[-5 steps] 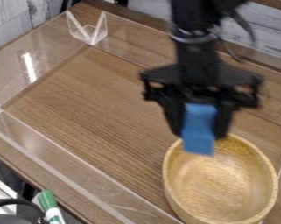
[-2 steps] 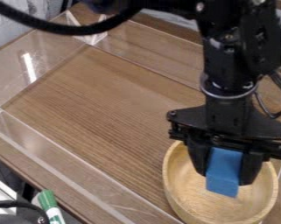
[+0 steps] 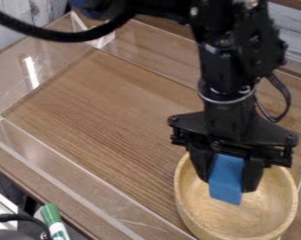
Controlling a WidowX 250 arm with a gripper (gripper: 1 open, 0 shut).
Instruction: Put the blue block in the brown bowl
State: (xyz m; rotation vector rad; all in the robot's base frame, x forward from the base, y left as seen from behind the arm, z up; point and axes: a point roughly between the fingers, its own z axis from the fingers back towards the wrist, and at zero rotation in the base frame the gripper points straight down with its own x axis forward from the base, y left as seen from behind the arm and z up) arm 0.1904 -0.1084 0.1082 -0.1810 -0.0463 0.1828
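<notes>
blue block: bright blue | brown bowl: light tan, grained | claw: black

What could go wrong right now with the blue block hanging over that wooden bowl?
1. The gripper is shut on the small bright-blue rectangular block, which hangs above the round light tan wooden bowl. Released from there, it could bounce or skid out of the shallow bowl.
2. The bowl sits close to the clear plastic wall at the table's front, so a nudge could shove it against that wall.

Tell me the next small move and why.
Probably lower a touch, then open the hand. It is shut on the block, which hangs over the bowl inside the rim, seemingly not yet resting on its floor.
</notes>
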